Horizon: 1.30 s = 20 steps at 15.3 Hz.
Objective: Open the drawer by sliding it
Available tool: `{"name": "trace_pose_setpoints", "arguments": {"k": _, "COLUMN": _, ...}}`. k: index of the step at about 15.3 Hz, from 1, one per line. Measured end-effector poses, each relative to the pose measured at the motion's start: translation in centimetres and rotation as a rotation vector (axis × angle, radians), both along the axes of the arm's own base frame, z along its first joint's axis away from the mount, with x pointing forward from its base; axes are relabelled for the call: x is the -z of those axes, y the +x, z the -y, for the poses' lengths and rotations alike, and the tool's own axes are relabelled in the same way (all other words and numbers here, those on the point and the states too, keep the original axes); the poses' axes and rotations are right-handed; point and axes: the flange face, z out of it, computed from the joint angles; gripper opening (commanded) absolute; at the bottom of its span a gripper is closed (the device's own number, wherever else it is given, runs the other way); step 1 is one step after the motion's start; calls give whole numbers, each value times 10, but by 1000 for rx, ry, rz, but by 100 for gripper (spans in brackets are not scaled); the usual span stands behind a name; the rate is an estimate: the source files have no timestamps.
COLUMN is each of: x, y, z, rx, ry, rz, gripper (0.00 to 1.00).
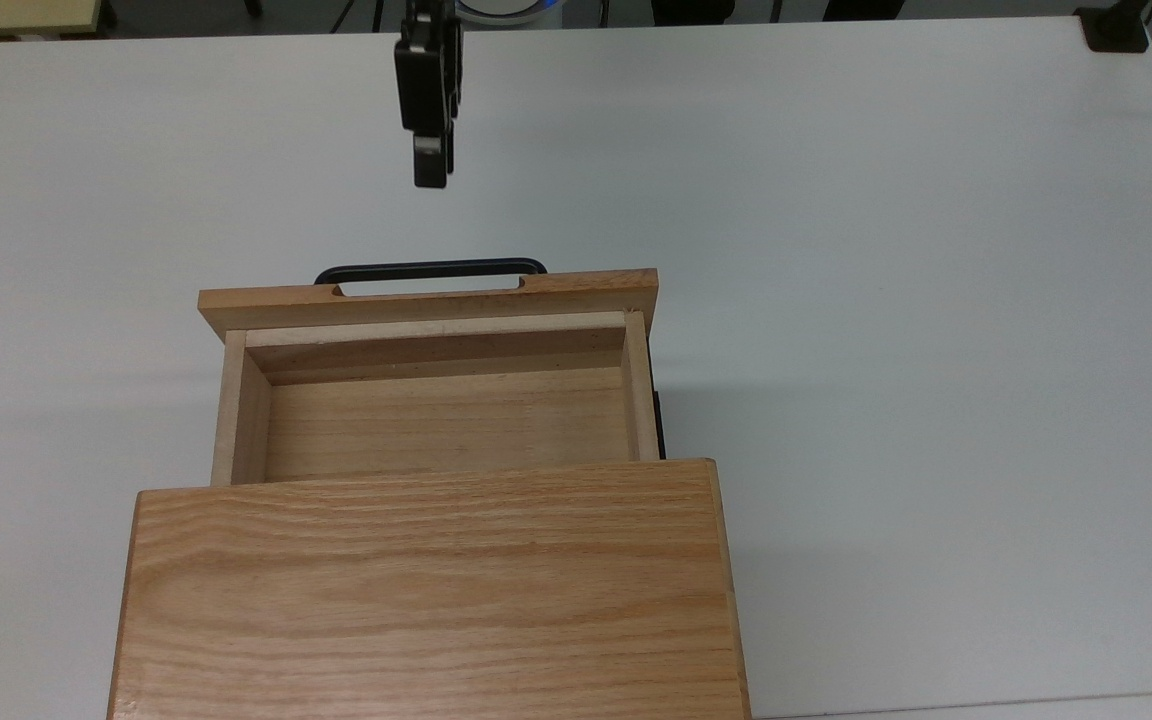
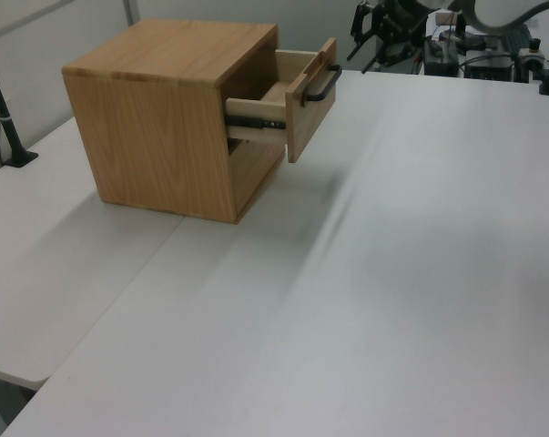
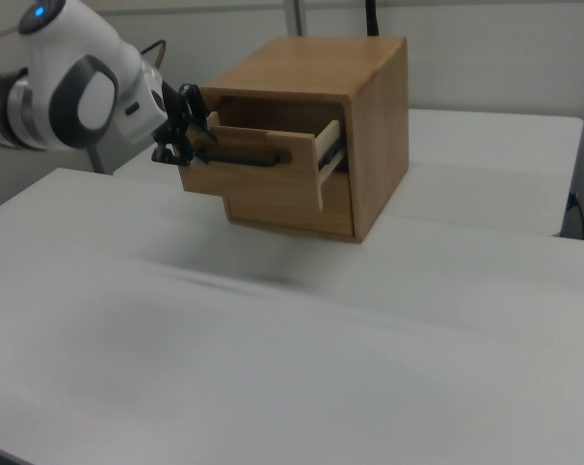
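Note:
The drawer (image 1: 426,298) is pulled well out of the oak cabinet (image 1: 426,590), and its inside is empty. Its black bar handle (image 1: 431,270) is free. My gripper (image 1: 431,176) hangs apart from the handle, further toward the top view's top, and holds nothing. In the left view the drawer (image 2: 309,107) sticks out to the right of the cabinet (image 2: 156,118), with the gripper (image 2: 363,60) open beyond the handle (image 2: 322,85). In the right view the gripper (image 3: 171,145) sits just left of the drawer front (image 3: 258,174).
The cabinet stands on a wide white table (image 1: 886,300) with bare surface around it. A black clamp post (image 2: 5,118) stands at the left view's left edge. A black mount (image 1: 1116,28) sits at the top view's far right corner.

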Motion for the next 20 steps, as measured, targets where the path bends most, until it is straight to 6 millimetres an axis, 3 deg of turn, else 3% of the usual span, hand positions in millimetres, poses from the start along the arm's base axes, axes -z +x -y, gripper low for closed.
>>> {"name": "trace_pose_setpoints", "arguments": {"k": 4, "x": -32, "y": -10, "z": 3, "rx": -6, "ry": -30, "rz": -104, "gripper": 100}}
{"name": "trace_pose_setpoints", "arguments": {"k": 7, "x": -41, "y": -15, "z": -2, "rx": -172, "ry": -141, "rz": -196, "gripper": 100}}
{"name": "trace_pose_setpoints", "arguments": {"k": 15, "x": -48, "y": -43, "z": -46, "rx": -901, "ry": -435, "rz": -464, "gripper": 100}}
{"name": "trace_pose_setpoints", "arguments": {"k": 20, "x": -37, "y": -66, "z": -48, "rx": -1435, "ry": -530, "rz": -628, "gripper": 100}}
